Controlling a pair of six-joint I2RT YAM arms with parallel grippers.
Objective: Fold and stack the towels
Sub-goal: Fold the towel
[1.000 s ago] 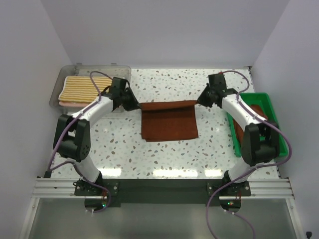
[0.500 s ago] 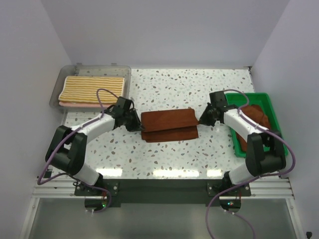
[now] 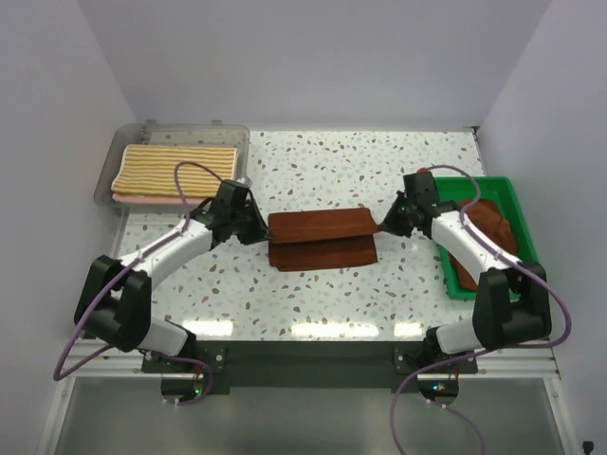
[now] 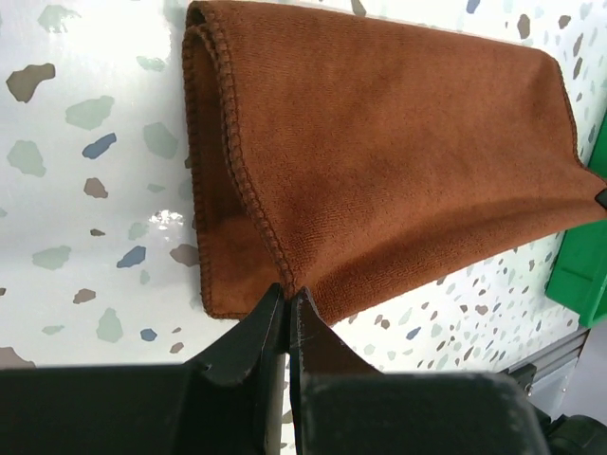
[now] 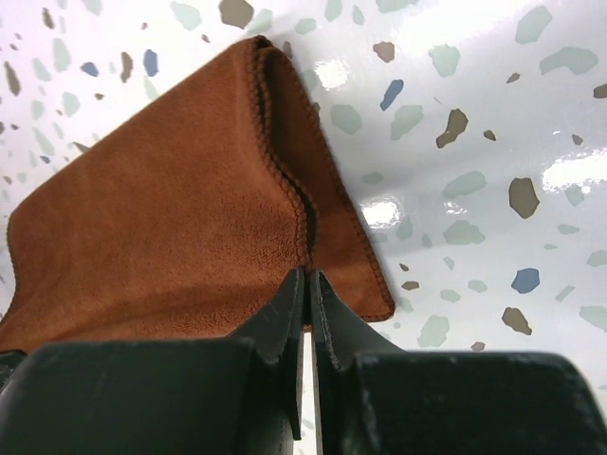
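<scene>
Top cam: the brown towel (image 3: 320, 239) lies mid-table (image 3: 332, 161), folded into a wide strip. Its top layer sits a bit toward 12, so the lower layer shows along the 6 o'clock edge. The left gripper (image 3: 258, 230) is at its 9 o'clock end and the right gripper (image 3: 384, 226) at its 3 o'clock end. From up here we can't make out the fingers.

The wrist cams settle that. On the left one we see the fingers pinched nearly together on the hemmed corner of the top layer, w/ the cloth pulled up to the tips and the lower layer flat on the table beneath. The right wrist cam shows the same at the other end: fingers all but closed, nipping the top layer's stitched edge, lower layer flat below.

The top cam gives us most of the rest:
- At 10 o'clock there's a clear bin (image 3: 171, 136) w/ a folded striped towel (image 3: 175, 169) on a pink towel (image 3: 142, 200).
- At 3 o'clock there's a green tray (image 3: 488, 187) holding the other brown towel (image 3: 498, 220), rumpled.
- The left wrist cam catches just a green corner of that tray at its 3 o'clock edge.
</scene>
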